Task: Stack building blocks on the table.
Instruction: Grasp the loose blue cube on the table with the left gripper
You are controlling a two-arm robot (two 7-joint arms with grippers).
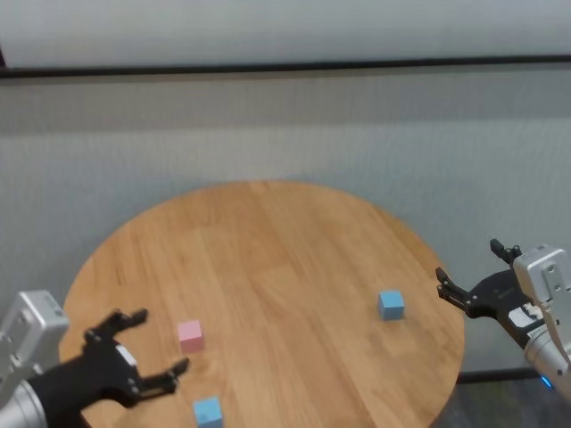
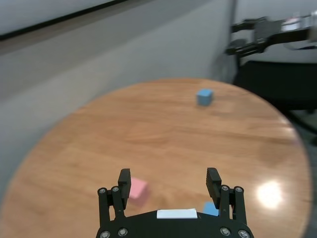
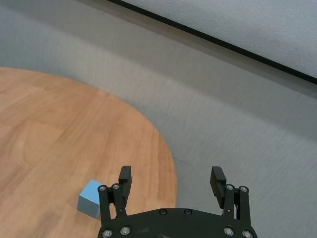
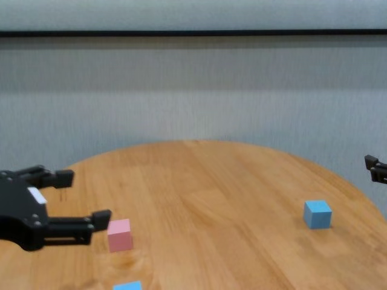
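- Building blocks, three of them, lie apart on the round wood-grain table (image 1: 268, 259), none stacked on another
- Pink cube (image 1: 189, 335) sits on the robot's left half of the top, toward the near edge; in the chest view it stands just beside the lower finger of the left gripper, and whether the two touch cannot be told
- Near light blue cube (image 1: 208, 412) rests closer to the table's near edge than the pink one, slightly to its right; the chest view catches only its top face at the bottom border
- Far light blue cube (image 1: 390, 304) stands alone on the right side of the top, near the rim and well apart from the other two
- Left gripper (image 1: 152, 351) hovers low over the left near part of the table with its fingers spread wide, holding nothing; in the left wrist view the pink cube shows behind one fingertip and the near blue cube behind the other (both partly hidden by the fingers)
- Right gripper (image 1: 466, 275) hangs beyond the table's right rim, off the wood, fingers wide apart and empty; the far blue cube lies on the table near it, not between the fingers
- A grey wall (image 1: 285, 125) with a dark horizontal strip rises behind the table
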